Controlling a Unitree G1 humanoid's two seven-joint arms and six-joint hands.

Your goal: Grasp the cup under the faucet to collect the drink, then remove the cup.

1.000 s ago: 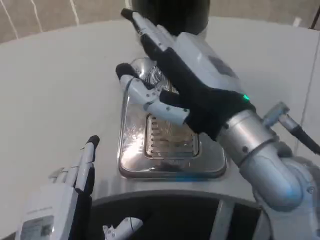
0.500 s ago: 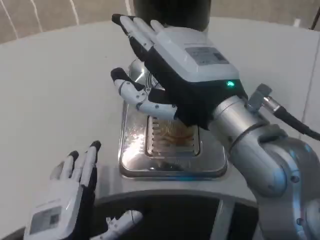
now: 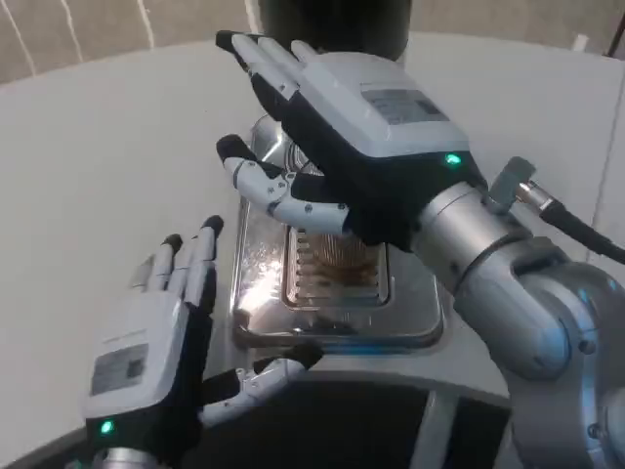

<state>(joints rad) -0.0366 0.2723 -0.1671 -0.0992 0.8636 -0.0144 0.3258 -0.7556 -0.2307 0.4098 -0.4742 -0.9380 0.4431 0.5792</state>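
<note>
The right hand (image 3: 366,147) hovers over the metal drip tray (image 3: 332,293), fingers spread wide and holding nothing, its fingertips (image 3: 239,44) reaching toward the dark dispenser body (image 3: 337,24) just beyond them. Its thumb (image 3: 264,181) extends to the hand's left, above the tray's rear left corner. The cup (image 3: 337,256) stands directly beneath the palm on the tray's slotted grate (image 3: 332,278); only a ribbed, tan part of its wall shows below the hand, and whether the hand touches it cannot be told. The faucet is hidden by the hand. The left hand (image 3: 161,357) sits low over the white surface (image 3: 107,166), near the tray's left edge, fingers apart and empty, thumb (image 3: 269,376) pointing toward the tray's front rim. Open surface lies to the left of both hands. Behind the left hand, the curved front edge (image 3: 391,420) of the table borders the tray's front.
</note>
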